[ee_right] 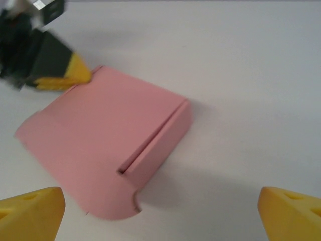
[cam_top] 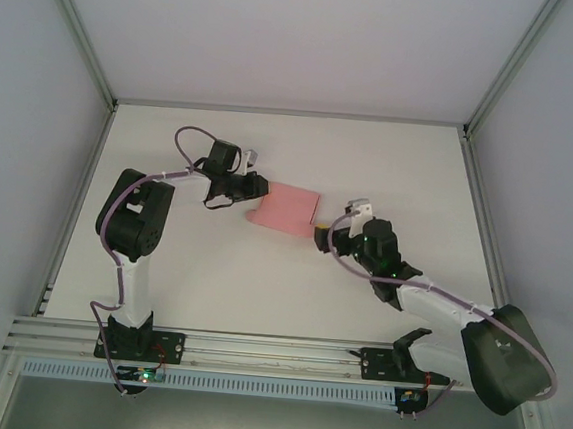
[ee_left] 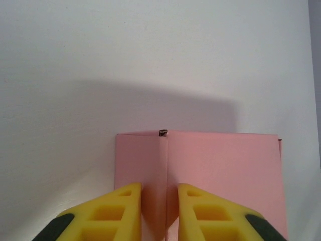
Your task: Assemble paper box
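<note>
The pink paper box [cam_top: 285, 208] lies folded and nearly flat on the white table [cam_top: 260, 292], near its middle. My left gripper [cam_top: 259, 188] reaches it from the left. In the left wrist view its yellow fingers [ee_left: 125, 211] straddle a raised fold of the paper box [ee_left: 225, 170], and the left gripper [ee_left: 159, 196] is closing on that fold. My right gripper [cam_top: 325, 230] sits just off the box's right corner, open. In the right wrist view the right gripper [ee_right: 159, 201] has nothing between its wide-apart fingertips, and the paper box [ee_right: 105, 135] lies ahead with one long flap slightly raised. The left gripper's yellow finger [ee_right: 67, 76] touches its far corner.
An aluminium frame rail [cam_top: 255, 350] runs along the near edge by both arm bases. Grey enclosure walls [cam_top: 35, 102] close in the sides and back. Bare white table surface lies in front of and behind the box.
</note>
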Robot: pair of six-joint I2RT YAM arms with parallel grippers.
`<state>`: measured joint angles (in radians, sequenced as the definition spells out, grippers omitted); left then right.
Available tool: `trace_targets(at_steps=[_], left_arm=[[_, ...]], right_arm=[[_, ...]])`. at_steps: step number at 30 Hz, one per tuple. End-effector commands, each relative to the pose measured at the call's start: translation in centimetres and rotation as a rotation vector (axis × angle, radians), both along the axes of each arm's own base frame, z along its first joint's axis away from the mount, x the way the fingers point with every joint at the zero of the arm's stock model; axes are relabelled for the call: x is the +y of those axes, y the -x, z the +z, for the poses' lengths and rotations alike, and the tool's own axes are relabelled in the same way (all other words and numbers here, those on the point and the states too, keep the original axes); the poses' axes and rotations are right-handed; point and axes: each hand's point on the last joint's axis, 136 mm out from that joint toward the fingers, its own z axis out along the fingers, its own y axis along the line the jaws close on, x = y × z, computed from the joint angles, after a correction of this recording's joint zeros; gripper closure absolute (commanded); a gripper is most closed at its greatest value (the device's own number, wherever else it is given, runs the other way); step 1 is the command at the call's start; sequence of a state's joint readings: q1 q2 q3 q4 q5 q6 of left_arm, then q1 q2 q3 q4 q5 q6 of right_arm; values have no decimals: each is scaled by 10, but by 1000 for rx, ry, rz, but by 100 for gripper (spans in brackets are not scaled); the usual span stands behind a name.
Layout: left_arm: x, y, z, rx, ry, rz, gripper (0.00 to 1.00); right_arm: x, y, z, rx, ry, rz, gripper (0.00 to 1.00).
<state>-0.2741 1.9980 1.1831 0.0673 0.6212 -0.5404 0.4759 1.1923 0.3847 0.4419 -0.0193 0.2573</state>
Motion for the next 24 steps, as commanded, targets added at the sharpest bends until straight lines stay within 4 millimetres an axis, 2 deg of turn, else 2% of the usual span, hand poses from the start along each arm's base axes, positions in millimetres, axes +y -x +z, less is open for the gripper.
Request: trace_targets(at_steps=[1, 10, 14, 19, 24], left_arm=[[15, 25, -39, 146, -49, 42, 80], [24, 33, -46, 170, -48, 80, 87], [24, 38, -49, 173, -29, 84, 88], [23, 40, -51, 189, 47, 86, 100], [28, 41, -53, 199, 72, 97, 100]], right_arm=[[0, -15, 2, 152, -157, -76, 2], [11, -50, -11, 318, -277, -69, 2], [26, -57, -22, 379, -298, -12, 2], [43, -65, -30, 443, -342, 52, 2], [53, -69, -34, 480, -389, 88, 2]])
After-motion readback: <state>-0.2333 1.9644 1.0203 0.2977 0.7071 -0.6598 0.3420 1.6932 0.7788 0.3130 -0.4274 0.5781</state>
